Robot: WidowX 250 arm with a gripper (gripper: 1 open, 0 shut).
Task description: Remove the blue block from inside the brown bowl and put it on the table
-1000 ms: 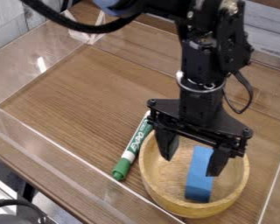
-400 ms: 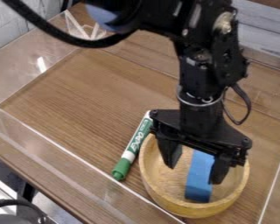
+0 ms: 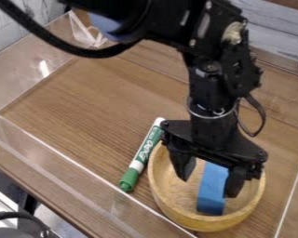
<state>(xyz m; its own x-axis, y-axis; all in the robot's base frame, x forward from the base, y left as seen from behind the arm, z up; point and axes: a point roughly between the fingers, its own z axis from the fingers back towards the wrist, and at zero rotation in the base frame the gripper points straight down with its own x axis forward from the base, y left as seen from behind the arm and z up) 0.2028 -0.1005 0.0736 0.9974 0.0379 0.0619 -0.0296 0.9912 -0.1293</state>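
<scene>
The blue block (image 3: 212, 191) lies inside the brown bowl (image 3: 177, 206) at the lower right of the table (image 3: 89, 102). My black gripper (image 3: 211, 175) points straight down into the bowl, open, with one finger on each side of the block's upper end. The left fingertip (image 3: 182, 165) and the right fingertip (image 3: 240, 183) are still above the bowl's floor. The fingers stand apart from the block's sides, and the far end of the block is hidden behind the gripper body.
A green-and-white marker (image 3: 142, 154) lies on the table touching the bowl's left rim. Low clear acrylic walls (image 3: 40, 158) run along the table's edges. The black arm (image 3: 214, 65) rises above the bowl.
The gripper has sunk slightly lower into the bowl around the block. The upper arm has swung further into view at the top. Block, bowl and marker have not moved.
</scene>
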